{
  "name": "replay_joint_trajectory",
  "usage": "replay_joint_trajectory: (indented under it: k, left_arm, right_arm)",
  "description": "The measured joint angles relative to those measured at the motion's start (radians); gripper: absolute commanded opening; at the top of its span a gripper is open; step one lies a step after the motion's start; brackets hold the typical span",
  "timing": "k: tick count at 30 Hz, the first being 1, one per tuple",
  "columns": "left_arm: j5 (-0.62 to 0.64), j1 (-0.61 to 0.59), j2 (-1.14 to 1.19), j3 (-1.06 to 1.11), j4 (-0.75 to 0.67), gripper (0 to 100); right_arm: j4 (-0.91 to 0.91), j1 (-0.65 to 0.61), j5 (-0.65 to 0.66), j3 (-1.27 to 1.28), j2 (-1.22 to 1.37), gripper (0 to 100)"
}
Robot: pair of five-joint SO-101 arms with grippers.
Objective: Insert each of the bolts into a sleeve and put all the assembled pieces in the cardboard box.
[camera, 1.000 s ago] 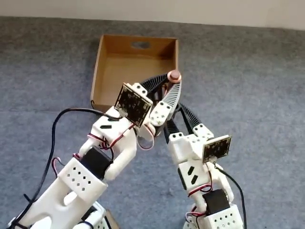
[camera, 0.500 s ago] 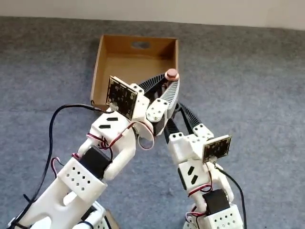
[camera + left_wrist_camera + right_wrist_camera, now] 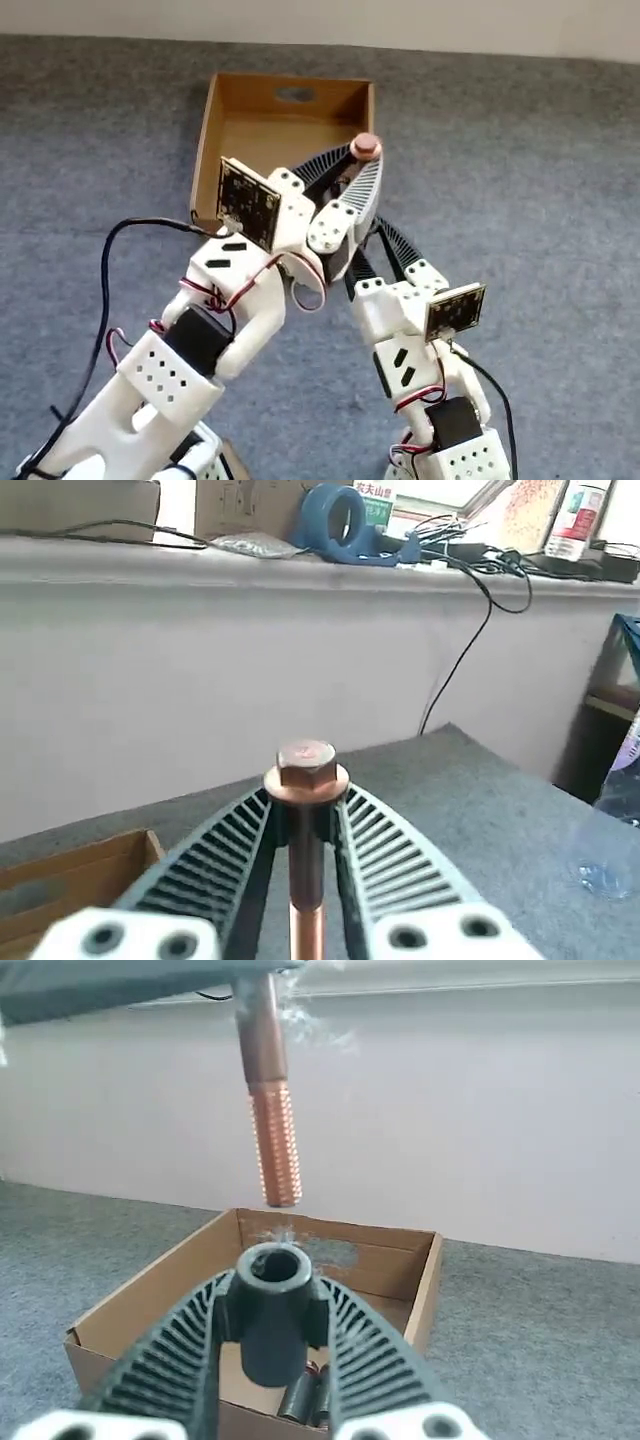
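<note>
My left gripper (image 3: 303,815) is shut on a copper bolt (image 3: 305,830), held upright with its hex head on top, just above the near right side of the cardboard box (image 3: 215,150). In the high view the bolt head (image 3: 366,146) shows at the tip of the left gripper (image 3: 358,172). My right gripper (image 3: 270,1320) is shut on a dark sleeve (image 3: 273,1312), upright with its bore facing up. The bolt's threaded end (image 3: 273,1145) hangs right above that bore, with a small gap. A few assembled pieces (image 3: 305,1392) lie in the box (image 3: 422,1280) behind the sleeve.
Grey carpet (image 3: 520,170) covers the table around the box. Both arms crowd together in front of the box's near right corner. A clear bottle (image 3: 610,840) stands off to one side in the left wrist view.
The left arm has swung its wrist slightly left while the bolt head shifted a little up and right, toward the box. The right arm has kept still.
</note>
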Motion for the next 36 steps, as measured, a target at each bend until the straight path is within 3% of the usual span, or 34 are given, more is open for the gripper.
replay_joint_trajectory:
  k: [8, 15, 36]
  left_arm:
    - [0.000, 0.054, 0.000, 0.000, 0.000, 1]
    - [0.000, 0.052, -0.002, -0.002, 0.109, 1]
    - [0.003, -0.002, 0.000, -0.002, 0.117, 1]
  right_arm:
    - [0.000, 0.000, 0.000, 0.000, 0.000, 0.7]
    - [0.000, -0.002, 0.002, 0.000, 0.002, 0.7]
    - [0.000, -0.003, 0.002, 0.000, 0.002, 0.7]
